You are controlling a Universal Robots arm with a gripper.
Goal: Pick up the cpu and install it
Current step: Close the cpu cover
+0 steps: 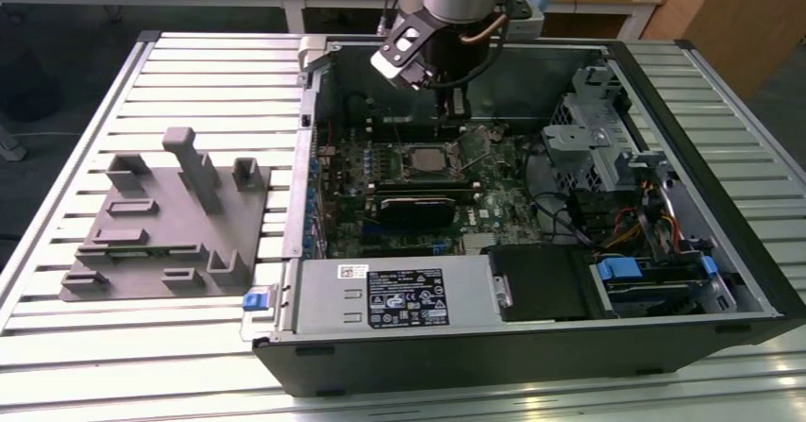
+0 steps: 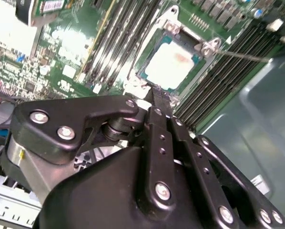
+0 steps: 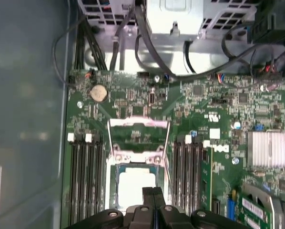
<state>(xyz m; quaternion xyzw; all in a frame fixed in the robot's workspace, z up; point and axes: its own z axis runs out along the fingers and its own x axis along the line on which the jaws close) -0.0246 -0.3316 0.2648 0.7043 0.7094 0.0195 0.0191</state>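
Silver-topped cpu (image 3: 135, 186), sitting in socket (image 3: 137, 155): light, stiff, likely fragile; you should be gripping its edges. End effector (image 3: 153, 191) hanging above, fingers together.

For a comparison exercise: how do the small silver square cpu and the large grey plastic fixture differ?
The silver square cpu is flat and much smaller; the grey plastic fixture carries upright tabs. The cpu lies in the motherboard socket; the fixture rests on the slatted table.
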